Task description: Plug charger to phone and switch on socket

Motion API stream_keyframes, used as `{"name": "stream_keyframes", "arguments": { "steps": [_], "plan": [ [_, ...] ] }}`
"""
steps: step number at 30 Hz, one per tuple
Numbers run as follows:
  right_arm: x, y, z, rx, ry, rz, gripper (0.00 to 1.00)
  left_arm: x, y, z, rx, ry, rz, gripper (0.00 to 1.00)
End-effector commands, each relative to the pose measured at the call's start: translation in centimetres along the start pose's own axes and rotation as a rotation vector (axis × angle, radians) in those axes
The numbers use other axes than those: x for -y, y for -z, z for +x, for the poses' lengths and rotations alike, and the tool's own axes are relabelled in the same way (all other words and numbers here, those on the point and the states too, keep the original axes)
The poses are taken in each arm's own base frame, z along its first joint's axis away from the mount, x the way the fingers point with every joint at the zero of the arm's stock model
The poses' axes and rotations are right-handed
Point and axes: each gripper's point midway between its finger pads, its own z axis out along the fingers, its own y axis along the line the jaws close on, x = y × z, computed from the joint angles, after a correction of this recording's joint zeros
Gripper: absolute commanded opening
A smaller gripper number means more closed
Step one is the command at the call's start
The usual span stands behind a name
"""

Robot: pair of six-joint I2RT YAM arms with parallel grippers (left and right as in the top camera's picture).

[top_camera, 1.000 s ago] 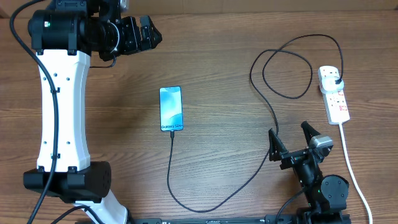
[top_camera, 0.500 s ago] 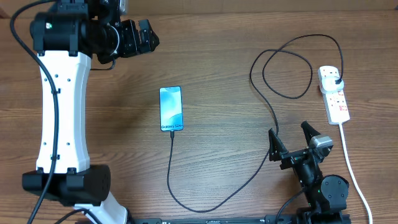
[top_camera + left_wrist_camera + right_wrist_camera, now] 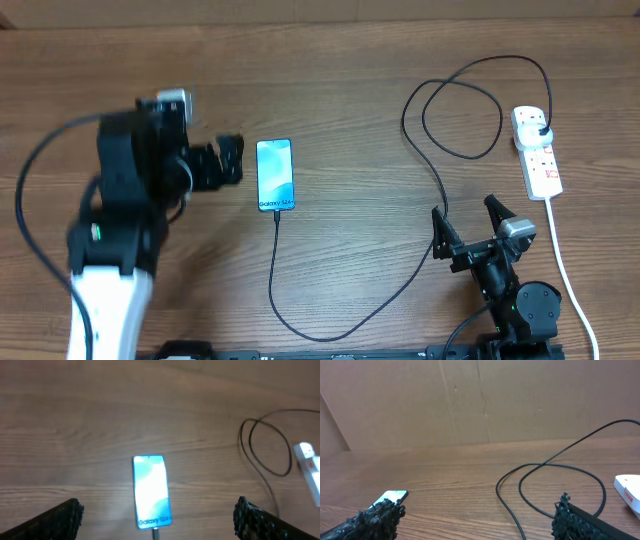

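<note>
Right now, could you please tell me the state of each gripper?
Left gripper: open, holding nothing.
Right gripper: open, holding nothing.

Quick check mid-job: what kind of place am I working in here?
Likely a robot test bench rather than a home: a wood-grain table, a plain cardboard backdrop behind it, and a phone and socket laid out.

Open wood table between phone and looped cable, left gripper close beside phone's left edge, power strip far right
</note>
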Motion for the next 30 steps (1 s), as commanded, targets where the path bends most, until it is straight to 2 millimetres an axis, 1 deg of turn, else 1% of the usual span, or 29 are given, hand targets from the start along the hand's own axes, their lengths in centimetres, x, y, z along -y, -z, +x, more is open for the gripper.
{"name": "stream_keyframes", "arguments": {
  "steps": [1, 7, 15, 19, 25, 30],
  "plan": [
    [0.1, 0.0, 0.2, 0.004, 0.005, 0.004, 1.0, -0.9, 1.5, 2.8, 0.135, -0.201, -0.018, 1.0],
    [0.1, 0.0, 0.2, 0.004, 0.005, 0.004, 1.0, -1.1, 2.4, 4.4, 0.354, -0.368, -0.011, 1.0],
    [0.1, 0.0, 0.2, 0.004, 0.005, 0.004, 1.0, -1.6, 2.3, 6.5, 0.594, -0.486, -0.018, 0.99],
    [0.1, 0.0, 0.2, 0.004, 0.005, 0.004, 1.0, -1.8, 2.3, 7.6, 0.67, -0.554, -0.036, 1.0],
    [0.1, 0.0, 0.2, 0.004, 0.005, 0.004, 1.0, -2.2, 2.3, 9.1, 0.718, -0.652, -0.072, 1.0],
    [0.1, 0.0, 0.2, 0.004, 0.005, 0.004, 1.0, -2.7, 2.1, 9.8, 0.737, -0.658, -0.096, 1.0]
  ]
}}
